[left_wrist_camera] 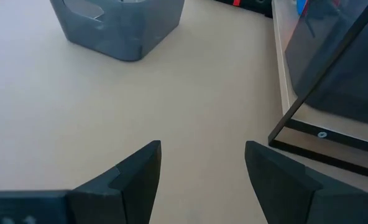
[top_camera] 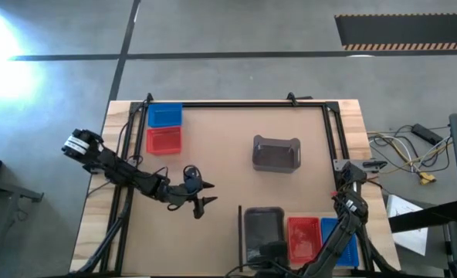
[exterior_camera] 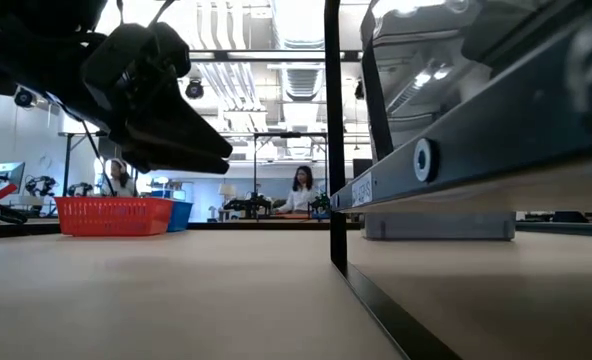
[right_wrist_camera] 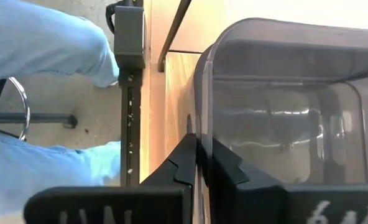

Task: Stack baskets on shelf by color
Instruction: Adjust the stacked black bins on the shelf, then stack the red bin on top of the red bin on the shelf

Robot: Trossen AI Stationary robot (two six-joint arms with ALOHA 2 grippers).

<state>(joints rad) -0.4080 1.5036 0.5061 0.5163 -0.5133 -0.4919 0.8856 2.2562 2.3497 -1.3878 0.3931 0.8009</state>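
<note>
Red baskets (top_camera: 164, 140), blue baskets (top_camera: 165, 115), smoky grey baskets (top_camera: 276, 152), pale plywood shelf (top_camera: 312, 265) edged dark.

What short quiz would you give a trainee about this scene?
1. True or false: the left hand is open and holds nothing.
2. What does the right hand pinch? A: a cup. B: the wall of a grey basket. C: a cloth.
3. The red basket nearest the left hand has which colour of basket beside it?
Key: 1 true; 2 B; 3 the blue basket.
</note>
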